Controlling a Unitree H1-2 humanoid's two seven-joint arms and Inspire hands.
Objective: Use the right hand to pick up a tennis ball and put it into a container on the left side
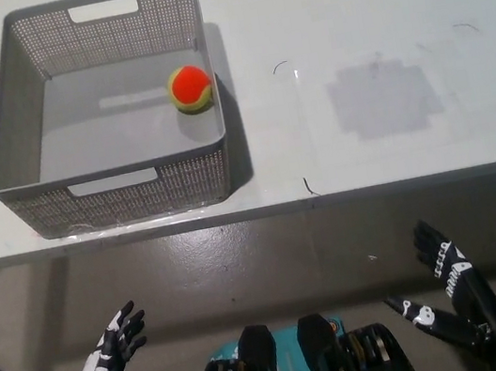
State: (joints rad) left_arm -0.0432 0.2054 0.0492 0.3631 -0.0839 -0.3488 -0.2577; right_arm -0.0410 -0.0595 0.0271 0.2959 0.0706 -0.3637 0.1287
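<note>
An orange and yellow-green tennis ball point(190, 88) lies inside the grey mesh basket point(10, 130) on the left part of the white table, close to the basket's right wall. My black right hand point(442, 291) is low at the bottom right, below the table's front edge, open and holding nothing. My white left hand point(110, 356) rests at the bottom left, also below the table, with its fingers spread.
The white table point(367, 42) carries a faint grey square patch point(384, 98) right of centre and a few thin dark marks. Its front edge runs across the middle of the view, with grey floor below.
</note>
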